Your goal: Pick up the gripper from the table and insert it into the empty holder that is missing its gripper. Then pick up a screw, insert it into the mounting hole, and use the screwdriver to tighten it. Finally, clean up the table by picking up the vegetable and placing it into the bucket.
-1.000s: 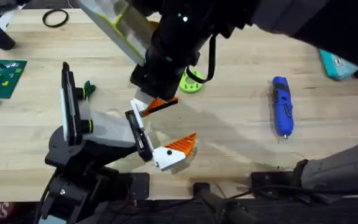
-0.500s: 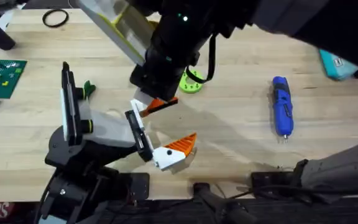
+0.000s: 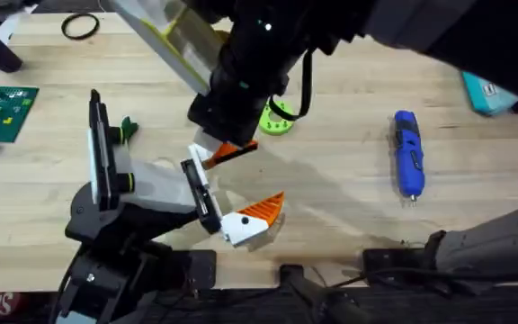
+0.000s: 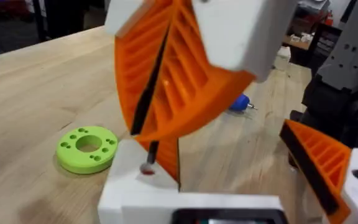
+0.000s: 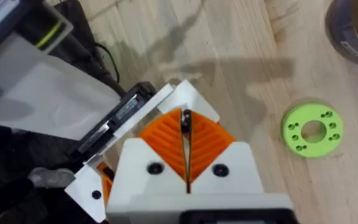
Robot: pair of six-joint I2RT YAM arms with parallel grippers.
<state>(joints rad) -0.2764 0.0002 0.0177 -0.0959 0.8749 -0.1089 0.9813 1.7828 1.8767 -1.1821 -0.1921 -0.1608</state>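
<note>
The holder (image 3: 156,189) is the white-and-grey hand on my left arm, with a black rail (image 5: 117,118). One orange-tipped finger (image 3: 261,212) (image 4: 319,163) sits at its outer end. The gripper piece's white block (image 4: 132,196) (image 5: 188,93) sits in the rail's other end. My right gripper (image 3: 232,149) (image 4: 160,87) (image 5: 185,140) reaches across from above, its orange pads shut on a dark screw (image 5: 185,120) (image 4: 148,163). The screw's tip touches that white block. My left gripper (image 3: 234,184) stands open, nothing between its fingers. The blue screwdriver (image 3: 407,153) lies to the right. A small green piece (image 3: 129,127), perhaps the vegetable, lies beside the left arm.
A green disc with holes (image 3: 277,120) (image 4: 87,148) (image 5: 311,129) lies just beyond the grippers. A dark round tub, perhaps the bucket, stands near the disc. A circuit board (image 3: 3,108), a black ring (image 3: 79,27) and a teal box (image 3: 488,90) lie near the edges.
</note>
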